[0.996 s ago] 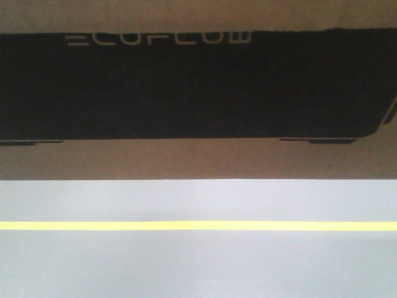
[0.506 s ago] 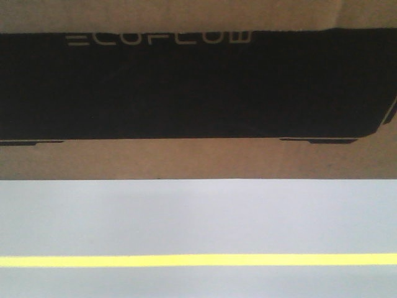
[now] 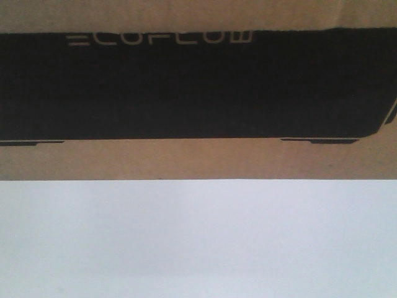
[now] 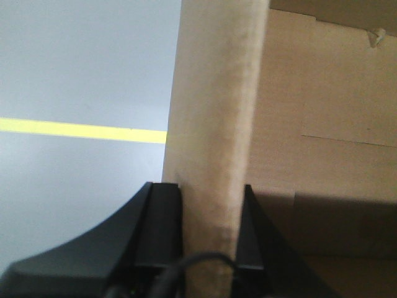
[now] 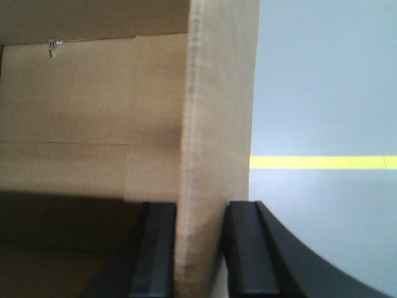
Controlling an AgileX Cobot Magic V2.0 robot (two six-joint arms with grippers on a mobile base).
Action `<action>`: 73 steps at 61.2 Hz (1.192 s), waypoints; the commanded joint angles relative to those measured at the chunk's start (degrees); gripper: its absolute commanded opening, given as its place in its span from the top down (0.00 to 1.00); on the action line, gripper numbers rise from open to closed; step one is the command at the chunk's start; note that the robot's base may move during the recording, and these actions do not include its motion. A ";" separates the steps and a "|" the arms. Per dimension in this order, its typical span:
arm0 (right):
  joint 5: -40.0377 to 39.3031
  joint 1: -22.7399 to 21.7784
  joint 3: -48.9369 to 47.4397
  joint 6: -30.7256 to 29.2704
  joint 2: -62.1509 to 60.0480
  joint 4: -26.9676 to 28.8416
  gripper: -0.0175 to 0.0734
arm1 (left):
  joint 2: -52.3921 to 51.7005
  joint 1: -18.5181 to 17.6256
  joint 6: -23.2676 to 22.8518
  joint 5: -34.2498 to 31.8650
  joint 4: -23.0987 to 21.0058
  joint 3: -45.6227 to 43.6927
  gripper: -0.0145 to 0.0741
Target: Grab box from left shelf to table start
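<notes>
Our left gripper [image 4: 211, 236] is clamped on a cardboard flap [image 4: 214, 93] of the box [image 4: 322, 124]. Its two black fingers [image 4: 162, 230] sit at 6 o'clock, one on each side of the flap, touching it. The flap runs up to 12 o'clock. More brown box fills the side toward 3 o'clock. At 9 o'clock we see the grey floor [image 4: 80, 56] with a yellow line [image 4: 80, 129] across it.

Our right gripper [image 5: 200, 248] is squeezed tight on a flap of the box too, at 6 o'clock. The brown box wall is toward 9 o'clock. The floor and the yellow line are at 3 o'clock.

From the front, we see the box stretch from 9 o'clock through 12 to 3 o'clock. Its black print [image 3: 186, 87] has white letters [image 3: 158, 38] near 12 o'clock. A plain white surface [image 3: 198, 242] fills 6 o'clock, under the box's bottom edge.
</notes>
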 commanded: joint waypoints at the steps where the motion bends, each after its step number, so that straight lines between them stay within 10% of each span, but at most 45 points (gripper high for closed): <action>1: -6.34 -0.42 -1.55 -0.46 0.03 -6.59 0.79 | -0.77 0.50 -1.62 -8.46 3.69 -2.44 0.93; 73: -6.23 -0.42 -1.55 -0.46 0.03 -6.59 0.79 | -0.77 0.50 -1.62 -11.21 4.32 -2.44 0.93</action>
